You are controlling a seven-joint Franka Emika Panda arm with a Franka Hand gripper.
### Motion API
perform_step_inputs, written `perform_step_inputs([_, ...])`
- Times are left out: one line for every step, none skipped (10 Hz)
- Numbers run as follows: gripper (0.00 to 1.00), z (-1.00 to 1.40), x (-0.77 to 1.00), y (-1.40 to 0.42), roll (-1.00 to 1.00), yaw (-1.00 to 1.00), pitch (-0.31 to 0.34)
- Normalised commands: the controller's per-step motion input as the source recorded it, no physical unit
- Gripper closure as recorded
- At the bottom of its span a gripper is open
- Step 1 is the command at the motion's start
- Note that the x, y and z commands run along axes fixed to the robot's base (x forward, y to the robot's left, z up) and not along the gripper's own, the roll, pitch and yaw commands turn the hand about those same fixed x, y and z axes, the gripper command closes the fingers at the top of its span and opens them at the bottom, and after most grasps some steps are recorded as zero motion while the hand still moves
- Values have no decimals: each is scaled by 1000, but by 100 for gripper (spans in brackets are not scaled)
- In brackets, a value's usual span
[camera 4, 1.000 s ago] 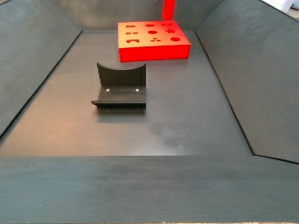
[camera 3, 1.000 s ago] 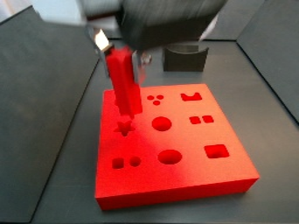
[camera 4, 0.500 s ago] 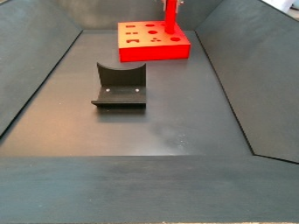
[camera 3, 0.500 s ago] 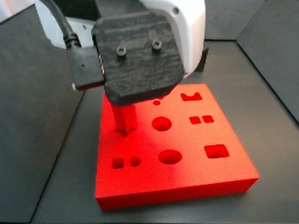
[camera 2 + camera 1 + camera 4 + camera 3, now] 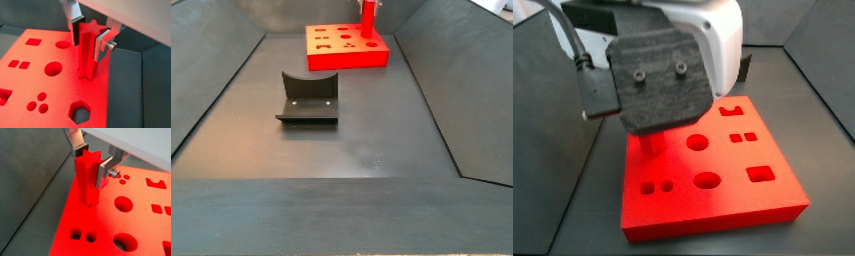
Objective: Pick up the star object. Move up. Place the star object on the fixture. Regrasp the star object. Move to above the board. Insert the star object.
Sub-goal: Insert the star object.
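The star object (image 5: 85, 178) is a bright red peg standing upright between my fingers, and both wrist views show it. My gripper (image 5: 90, 163) is shut on its upper part, with a dark pad (image 5: 75, 30) on one side and a silver plate on the other. The peg's lower end meets the board (image 5: 100, 228) at the star cutout near the board's edge; how deep it sits cannot be made out. In a side view the arm's wrist (image 5: 660, 85) hides nearly all of the peg (image 5: 651, 146). The fixture (image 5: 307, 97) stands apart on the dark floor.
The board (image 5: 338, 58) lies at the far end of a dark walled tray (image 5: 225, 100). Round holes (image 5: 122, 203), a hexagon hole (image 5: 80, 112) and square holes (image 5: 758, 173) are cut into it. A tray wall rises near the peg's edge of the board.
My gripper has come down with the star object over the last second. The peg's lower end now sits at the star cutout, and the wrist covers more of the board.
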Motion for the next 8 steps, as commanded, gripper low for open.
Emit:
perform_step_inputs([100,-763,63,-77,81,-180,-4])
perform_step_inputs([100,-923,257,-6,99,-146,0])
perform_step_inputs([100,-946,206,0,89,-114,0])
perform_step_inputs([100,-923,166,0,93,-40,0])
perform_step_inputs([100,-803,263,0,59,-49,26])
perform_step_inputs([100,-434,86,0,0,-51,0])
perform_step_inputs([100,0,0,0,0,0,26])
perform_step_inputs([100,0,-54,0,7,0,0])
